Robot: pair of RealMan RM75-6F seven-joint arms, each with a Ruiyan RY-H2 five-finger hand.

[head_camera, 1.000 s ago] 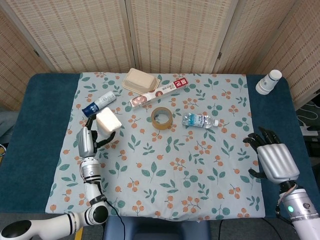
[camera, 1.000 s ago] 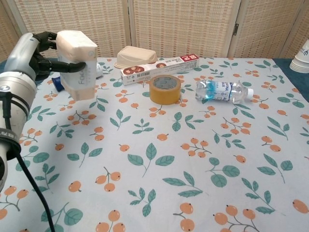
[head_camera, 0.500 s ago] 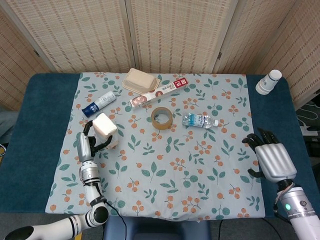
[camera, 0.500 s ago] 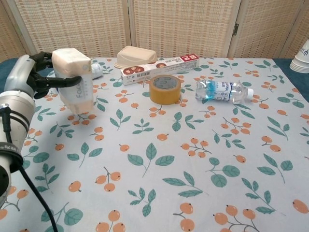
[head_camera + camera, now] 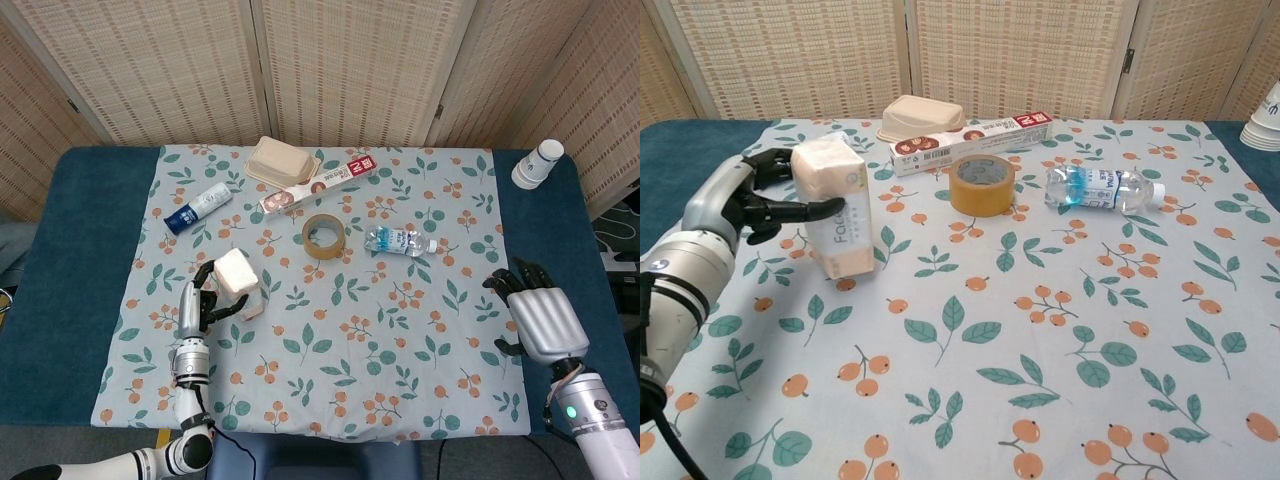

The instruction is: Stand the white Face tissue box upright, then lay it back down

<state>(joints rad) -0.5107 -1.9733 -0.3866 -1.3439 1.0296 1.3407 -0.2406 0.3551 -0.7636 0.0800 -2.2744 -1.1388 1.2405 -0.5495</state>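
The white Face tissue box (image 5: 835, 205) stands on end, slightly tilted, with its lower end at the floral cloth (image 5: 1040, 330) on the left side of the table. My left hand (image 5: 752, 195) grips it from the left, fingers wrapped around its upper half and one finger lying across the printed front. In the head view the tissue box (image 5: 238, 280) sits just right of the left hand (image 5: 202, 308). My right hand (image 5: 538, 318) hovers over the blue table edge at the far right, fingers apart and holding nothing; the chest view does not show it.
A roll of brown tape (image 5: 982, 184), a lying water bottle (image 5: 1102, 188), a long red-and-white box (image 5: 970, 143) and a beige lidded container (image 5: 920, 117) lie behind the box. A blue-white tube (image 5: 198, 208) lies at the left. Paper cups (image 5: 537, 164) stand at the back right.
My left hand has carried the tissue box down and toward the front middle of the cloth, from held in the air to its lower end at the cloth. The right hand barely moved.
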